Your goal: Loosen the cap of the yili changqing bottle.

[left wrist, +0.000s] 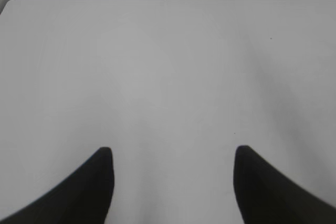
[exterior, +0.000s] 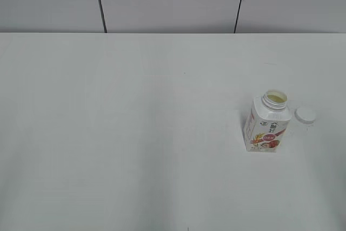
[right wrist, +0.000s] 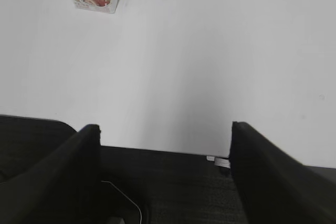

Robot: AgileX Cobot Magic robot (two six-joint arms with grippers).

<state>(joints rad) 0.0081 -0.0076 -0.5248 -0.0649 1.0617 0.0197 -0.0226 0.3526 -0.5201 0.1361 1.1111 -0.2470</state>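
while the left gripper (left wrist: 173,182) hangs partly open and empty over bare table (exterior: 135,133), the yili changqing bottle (exterior: 266,125) stands upright, long axis vertical, mouth up, at eleven o'clock from the right gripper (right wrist: 164,145), the nearer one, spread wider and empty; the cap (exterior: 305,115) lies just beside it at two o'clock, already off.

White bottle (exterior: 266,125) with red-orange label, seemingly yellowish inside; white cap (exterior: 305,115).

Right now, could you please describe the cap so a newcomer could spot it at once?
On the white table, look right to the upright open bottle. The cap lies just right of it, apart: a small flat white disc, unlike the taller labelled bottle.
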